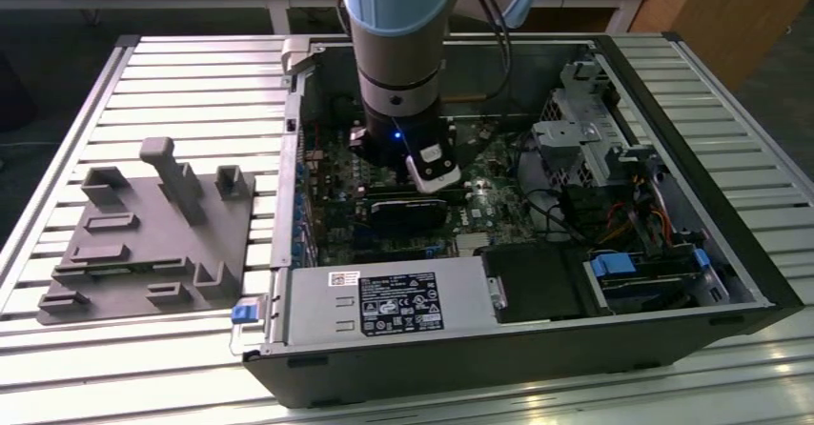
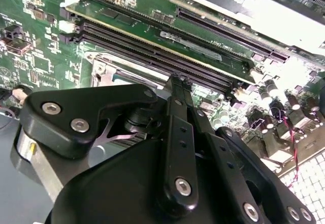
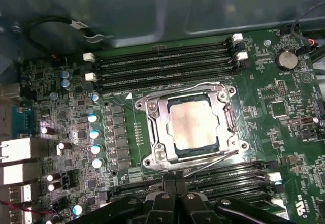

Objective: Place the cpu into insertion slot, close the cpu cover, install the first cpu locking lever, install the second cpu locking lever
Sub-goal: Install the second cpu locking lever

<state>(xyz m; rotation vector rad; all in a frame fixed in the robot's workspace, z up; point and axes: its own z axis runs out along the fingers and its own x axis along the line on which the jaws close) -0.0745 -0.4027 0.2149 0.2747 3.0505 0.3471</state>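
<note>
The cpu (image 3: 192,125) lies flat in its socket on the green motherboard, silvery-tan top showing. The cpu cover (image 3: 156,132), a grey metal frame, lies down around it, with the chip seen through its square window. One thin wire lever (image 3: 203,85) curves along the socket's edge by the memory slots. Another lever (image 3: 205,163) runs slanted along the opposite edge, nearest my fingers. My gripper (image 3: 175,184) hovers just off that edge, shut with nothing between its fingers. In the second wrist view the gripper (image 2: 176,80) has its fingers pressed together above the board. In the exterior view the gripper (image 1: 417,189) reaches down into the case.
Memory slots (image 3: 162,66) flank the socket on two sides. A black card (image 1: 407,213) sits just in front of the arm. The power supply (image 1: 381,301) and drive cage (image 1: 598,149) crowd the open case. A grey fixture plate (image 1: 152,234) lies at the exterior view's left.
</note>
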